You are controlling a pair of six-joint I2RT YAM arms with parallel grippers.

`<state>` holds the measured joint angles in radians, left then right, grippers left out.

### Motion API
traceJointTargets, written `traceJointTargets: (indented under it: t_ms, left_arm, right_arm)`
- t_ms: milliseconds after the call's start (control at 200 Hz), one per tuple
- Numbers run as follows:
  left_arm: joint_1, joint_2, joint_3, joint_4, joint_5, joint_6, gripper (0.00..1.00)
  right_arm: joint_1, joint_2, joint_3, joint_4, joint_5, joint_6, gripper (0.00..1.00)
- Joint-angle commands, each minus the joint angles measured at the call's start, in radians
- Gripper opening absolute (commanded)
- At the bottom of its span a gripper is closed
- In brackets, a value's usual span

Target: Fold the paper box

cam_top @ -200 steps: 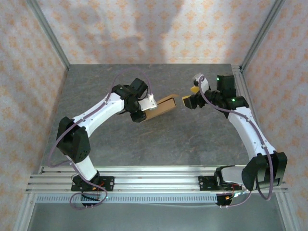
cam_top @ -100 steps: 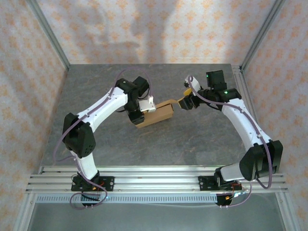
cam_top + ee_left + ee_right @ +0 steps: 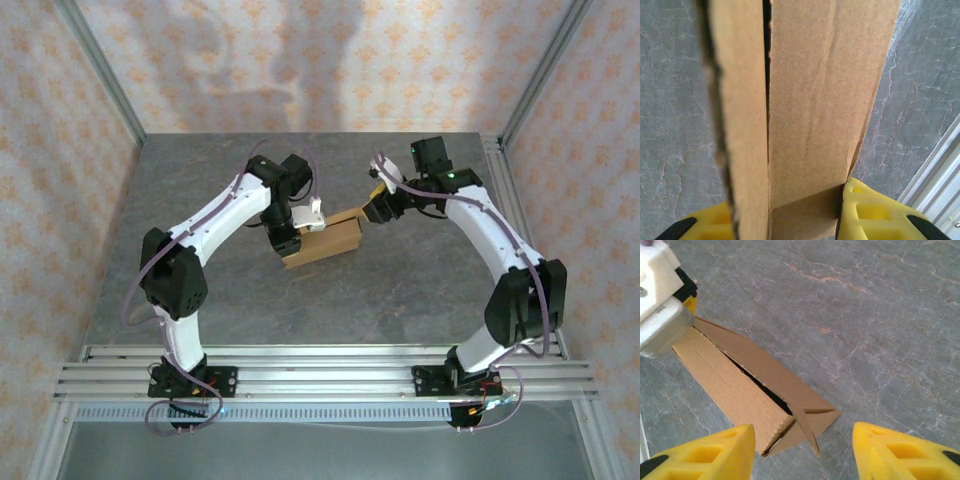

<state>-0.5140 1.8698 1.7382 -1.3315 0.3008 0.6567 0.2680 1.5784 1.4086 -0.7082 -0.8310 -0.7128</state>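
At the centre of the grey marbled table [image 3: 200, 290], my left gripper [image 3: 293, 243] pinches the 9 o'clock end of the plain brown cardboard paper box [image 3: 328, 240]; my right gripper [image 3: 378, 208], fingers [image 3: 705, 452] spread, hangs at its 2 o'clock end. Best now, I judge: square up on the loose end flaps [image 3: 807, 422], press evenly. A dark seam [image 3: 755, 382] gapes along the half-formed sleeve.

No legible text or numbers, paper box [image 3: 735, 385] plain and unprinted, small mark on white housing [image 3: 662, 315] too blurred to read
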Motion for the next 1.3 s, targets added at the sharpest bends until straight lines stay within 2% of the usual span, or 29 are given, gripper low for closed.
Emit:
traceJointTargets:
  t_ms: [0, 95, 210, 295, 460, 526, 776, 881, 971, 1031, 1151, 1266, 1296]
  left_arm:
    - [0.009, 0.030, 0.010, -0.048, 0.018, 0.027, 0.34]
    - [0.011, 0.034, 0.012, -0.046, 0.021, 0.027, 0.34]
    - [0.010, 0.034, 0.016, -0.046, 0.028, 0.028, 0.34]
    - [0.010, 0.065, 0.018, -0.047, 0.026, 0.028, 0.34]
    - [0.011, 0.064, 0.027, -0.046, 0.034, 0.027, 0.34]
    - [0.010, 0.061, 0.027, -0.042, 0.035, 0.028, 0.34]
    - [0.011, 0.069, 0.027, -0.044, 0.031, 0.029, 0.34]
    - [0.009, 0.069, 0.021, -0.042, 0.034, 0.028, 0.34]
    - [0.009, 0.070, 0.017, -0.039, 0.035, 0.026, 0.34]
    - [0.010, 0.072, 0.016, -0.038, 0.036, 0.024, 0.34]
    - [0.008, 0.074, 0.017, -0.040, 0.038, 0.029, 0.34]
    - [0.009, 0.072, 0.015, -0.038, 0.034, 0.032, 0.34]
    - [0.009, 0.072, 0.015, -0.039, 0.034, 0.032, 0.34]
  right_arm:
    - [0.004, 0.036, 0.067, -0.094, -0.011, -0.059, 0.48]
    - [0.003, 0.063, 0.097, -0.146, -0.007, -0.088, 0.41]
    - [0.004, 0.082, 0.111, -0.184, -0.011, -0.119, 0.40]
    - [0.004, 0.102, 0.131, -0.219, -0.011, -0.131, 0.32]
    - [0.012, 0.118, 0.147, -0.233, -0.013, -0.135, 0.30]
    - [0.016, 0.123, 0.152, -0.229, -0.011, -0.133, 0.25]
    - [0.023, 0.152, 0.179, -0.237, -0.003, -0.137, 0.21]
    - [0.023, 0.163, 0.184, -0.233, 0.019, -0.129, 0.27]
    - [0.023, 0.172, 0.187, -0.232, 0.039, -0.124, 0.26]
    - [0.023, 0.180, 0.194, -0.237, 0.046, -0.121, 0.21]
    - [0.025, 0.182, 0.204, -0.243, 0.044, -0.114, 0.00]
    - [0.036, 0.170, 0.201, -0.251, 0.065, -0.115, 0.00]
    - [0.038, 0.164, 0.198, -0.248, 0.071, -0.112, 0.07]
